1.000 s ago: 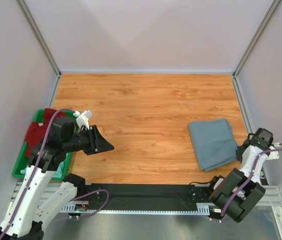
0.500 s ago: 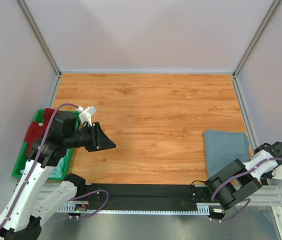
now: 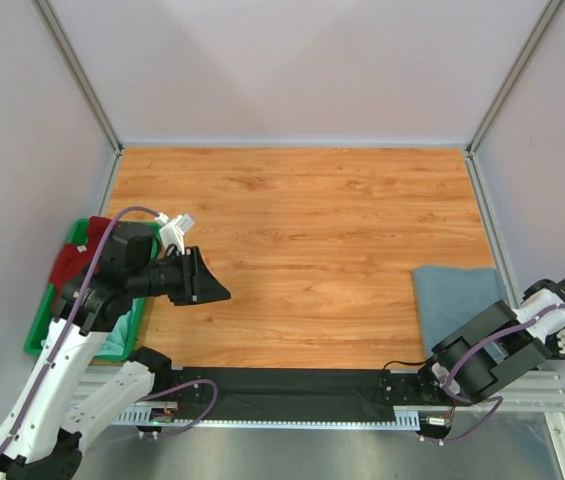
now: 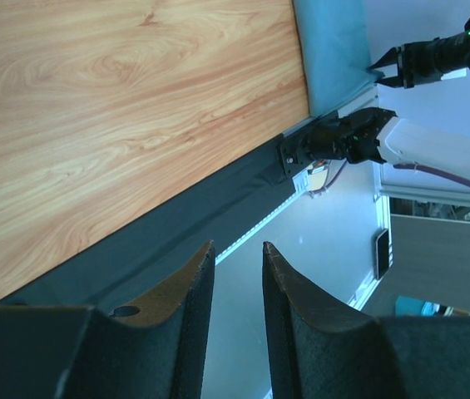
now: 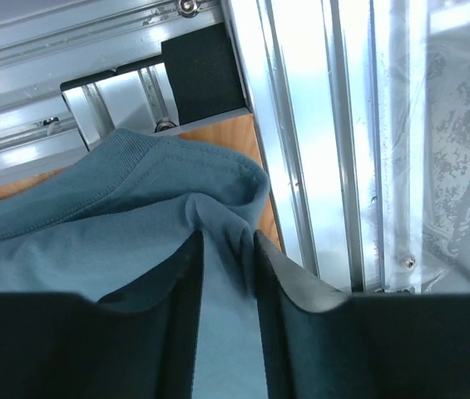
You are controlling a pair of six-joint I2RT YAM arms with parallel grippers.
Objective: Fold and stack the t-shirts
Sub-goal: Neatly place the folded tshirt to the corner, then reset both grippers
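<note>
The slate grey-blue t-shirt [image 3: 454,300] lies folded at the table's near right corner. It also shows in the left wrist view [image 4: 333,41]. My right gripper [image 3: 510,312] is opening around a bunched fold at the shirt's hem edge [image 5: 93,249]. The cloth sits loose between the parted fingers of the right gripper [image 5: 226,237]. The dark red t-shirt [image 3: 70,262] and a bit of the mint-green one [image 3: 120,345] lie in the bin at the left. My left gripper [image 3: 217,290] hovers over the table's near left, narrowly open and empty [image 4: 237,245].
The green plastic bin [image 3: 35,338] stands off the table's left edge. A black strip [image 3: 292,385] and aluminium rails [image 5: 268,100] run along the near edge. White walls enclose the table on the other sides.
My right gripper has dragged the grey-blue shirt to the right and nearer, into the near right corner. My left gripper has shifted only slightly.
</note>
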